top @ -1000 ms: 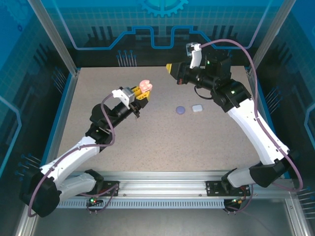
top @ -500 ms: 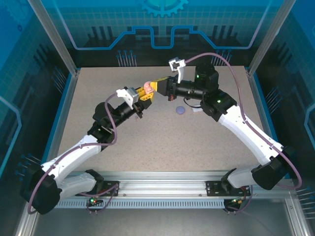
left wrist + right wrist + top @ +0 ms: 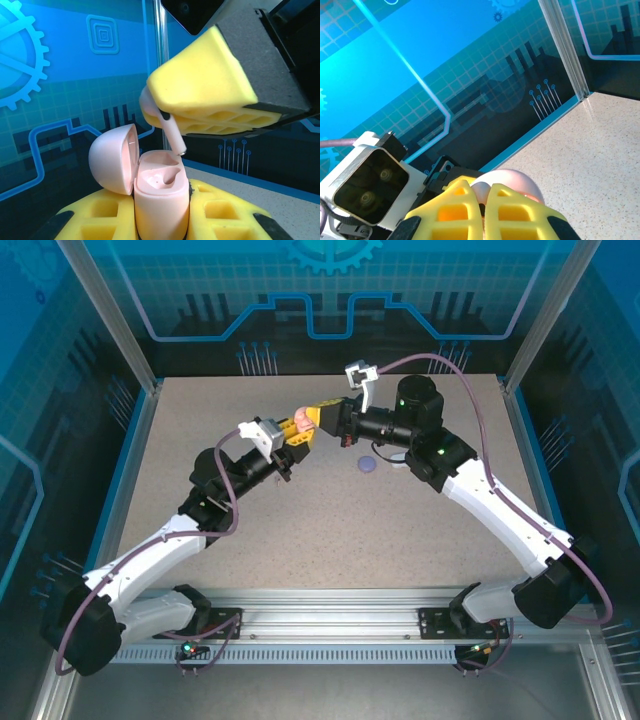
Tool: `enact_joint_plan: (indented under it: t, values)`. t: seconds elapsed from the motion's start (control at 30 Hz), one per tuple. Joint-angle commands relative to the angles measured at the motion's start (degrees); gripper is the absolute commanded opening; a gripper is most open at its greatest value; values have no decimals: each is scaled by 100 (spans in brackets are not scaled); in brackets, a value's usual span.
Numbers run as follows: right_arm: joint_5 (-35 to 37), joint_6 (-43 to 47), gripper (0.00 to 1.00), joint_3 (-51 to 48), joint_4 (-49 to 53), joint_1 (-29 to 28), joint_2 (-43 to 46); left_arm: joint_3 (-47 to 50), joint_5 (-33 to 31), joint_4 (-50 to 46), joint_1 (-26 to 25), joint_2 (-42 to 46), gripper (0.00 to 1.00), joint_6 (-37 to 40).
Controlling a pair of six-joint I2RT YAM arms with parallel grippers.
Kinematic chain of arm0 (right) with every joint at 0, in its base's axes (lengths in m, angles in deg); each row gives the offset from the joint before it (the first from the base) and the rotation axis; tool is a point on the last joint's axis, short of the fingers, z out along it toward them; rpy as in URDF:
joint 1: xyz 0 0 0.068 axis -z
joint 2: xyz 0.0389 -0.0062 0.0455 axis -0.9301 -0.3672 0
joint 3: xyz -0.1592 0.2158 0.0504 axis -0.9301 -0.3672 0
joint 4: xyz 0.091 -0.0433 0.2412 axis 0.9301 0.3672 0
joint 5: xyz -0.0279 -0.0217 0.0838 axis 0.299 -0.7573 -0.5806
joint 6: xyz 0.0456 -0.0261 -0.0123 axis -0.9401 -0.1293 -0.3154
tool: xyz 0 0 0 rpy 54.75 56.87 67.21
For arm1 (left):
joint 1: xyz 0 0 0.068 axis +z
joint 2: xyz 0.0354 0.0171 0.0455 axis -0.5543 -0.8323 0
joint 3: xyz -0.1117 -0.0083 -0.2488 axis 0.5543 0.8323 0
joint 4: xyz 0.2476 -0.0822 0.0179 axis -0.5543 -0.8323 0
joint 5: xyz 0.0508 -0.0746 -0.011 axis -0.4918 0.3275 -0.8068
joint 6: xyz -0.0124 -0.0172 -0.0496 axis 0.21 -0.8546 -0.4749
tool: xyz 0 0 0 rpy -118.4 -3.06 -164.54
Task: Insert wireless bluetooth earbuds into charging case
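A pale pink charging case (image 3: 161, 195) stands upright between the yellow fingers of my left gripper (image 3: 161, 217), which is shut on it. Its lid (image 3: 112, 157) hangs open to the left, and both slots look empty. My right gripper (image 3: 210, 90) is shut on a pale pink earbud (image 3: 162, 120), whose stem tip hovers just above the case's far slot. From above, the left gripper (image 3: 290, 435) and the right gripper (image 3: 320, 418) meet over the table with the case (image 3: 298, 420) between them. The right wrist view has the earbud (image 3: 481, 194) pinched in the right gripper (image 3: 484, 207), with the lid (image 3: 515, 180) behind.
A purple case (image 3: 367, 464) lies shut on the speckled table (image 3: 330, 530), under the right arm. Blue enclosure walls and aluminium posts (image 3: 112, 320) surround the table. The left wrist camera housing (image 3: 370, 185) sits close to the right fingers.
My right gripper swung left from the back of the table to meet the left gripper, bringing the earbud over the open case. The left gripper shifted slightly towards it.
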Motion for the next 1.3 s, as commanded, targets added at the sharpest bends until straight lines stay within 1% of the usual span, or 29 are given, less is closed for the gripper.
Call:
enact_joint_plan:
  t: [0.0,0.5,0.9,1.07,1.27]
  values:
    - [126,-12,4,9,-225,4,141,-214,72,42,-53,32,0,138]
    - [156,32,2,-192,-131,154,112,-211,11,52,-62,122,0,182]
    - [-140,70,1,-243,-106,132,66,-246,-7,29,-66,78,0,214]
    - [-201,165,0,-213,15,93,38,-258,-31,32,-65,76,0,218]
    - [-53,395,0,-303,319,89,140,-256,-117,39,-63,131,0,236]
